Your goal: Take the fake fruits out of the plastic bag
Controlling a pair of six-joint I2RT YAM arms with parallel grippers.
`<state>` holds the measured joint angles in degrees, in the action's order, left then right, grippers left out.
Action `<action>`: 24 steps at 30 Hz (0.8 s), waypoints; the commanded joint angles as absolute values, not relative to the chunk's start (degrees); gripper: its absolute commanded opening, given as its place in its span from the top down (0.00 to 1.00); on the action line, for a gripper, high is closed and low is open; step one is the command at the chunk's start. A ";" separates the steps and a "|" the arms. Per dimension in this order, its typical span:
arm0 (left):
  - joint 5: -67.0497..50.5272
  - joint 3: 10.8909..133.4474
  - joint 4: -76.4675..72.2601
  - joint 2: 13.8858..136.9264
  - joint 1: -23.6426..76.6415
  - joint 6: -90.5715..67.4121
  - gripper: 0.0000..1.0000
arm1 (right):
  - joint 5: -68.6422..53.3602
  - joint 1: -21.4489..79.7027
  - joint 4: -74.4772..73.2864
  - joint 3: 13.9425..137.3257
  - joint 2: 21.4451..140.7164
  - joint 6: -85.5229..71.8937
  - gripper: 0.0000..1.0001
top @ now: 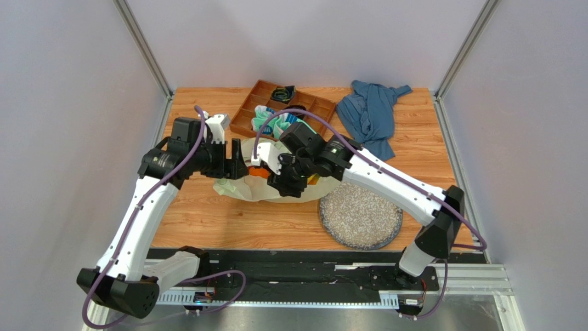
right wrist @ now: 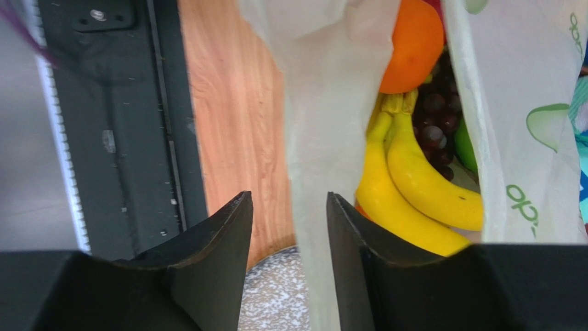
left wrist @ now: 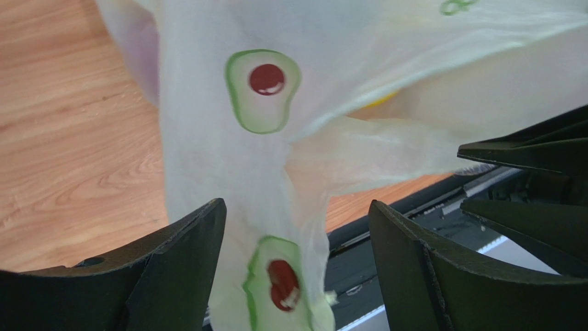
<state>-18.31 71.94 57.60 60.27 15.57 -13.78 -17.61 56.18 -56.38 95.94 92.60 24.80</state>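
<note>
The plastic bag (top: 243, 187) lies mid-table, pale and translucent with avocado prints. My left gripper (top: 238, 165) is at its left end. In the left wrist view the left gripper (left wrist: 297, 221) is wide open and a loose fold of the bag (left wrist: 207, 117) hangs between the fingers, not pinched. My right gripper (top: 286, 183) is over the bag's mouth. Its jaws (right wrist: 288, 203) stand partly open, with a strip of bag film (right wrist: 324, 103) running along the right finger. Inside the bag are yellow bananas (right wrist: 414, 186), an orange (right wrist: 410, 45), purple grapes (right wrist: 435, 117) and a green fruit (right wrist: 466, 148).
A speckled grey plate (top: 360, 215) sits front right of the bag. A wooden compartment tray (top: 252, 103) with teal-white socks (top: 272, 124) stands behind it. A blue cloth garment (top: 373, 114) lies at the back right. A black rail (top: 310, 276) runs along the near edge.
</note>
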 commanded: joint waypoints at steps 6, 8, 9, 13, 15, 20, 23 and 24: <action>-16.50 68.30 58.10 61.96 13.62 -15.73 0.57 | -5.98 52.21 -49.58 90.63 98.79 25.84 0.59; -18.19 66.19 56.17 61.79 13.36 -16.17 0.89 | -7.98 52.21 -49.83 85.81 97.30 24.79 0.60; -18.54 65.83 55.81 61.70 13.10 -16.35 1.00 | -13.65 52.29 -50.62 84.04 96.60 24.70 0.59; -20.21 64.43 53.80 61.09 11.78 -16.43 1.00 | -25.11 53.09 -54.31 75.25 92.38 24.87 0.61; -21.44 63.81 53.27 60.30 11.34 -16.70 1.00 | -33.00 53.43 -56.68 71.38 90.79 25.66 0.60; -24.07 64.59 51.86 58.28 10.90 -16.00 1.00 | -36.56 57.73 -62.11 72.24 89.39 31.18 0.38; -27.32 66.53 51.42 58.44 10.90 -15.12 1.00 | -32.53 58.80 -68.35 78.64 89.30 37.16 0.29; -27.86 67.58 52.03 58.80 10.90 -14.77 1.00 | -28.95 58.71 -69.42 82.40 89.47 38.13 0.27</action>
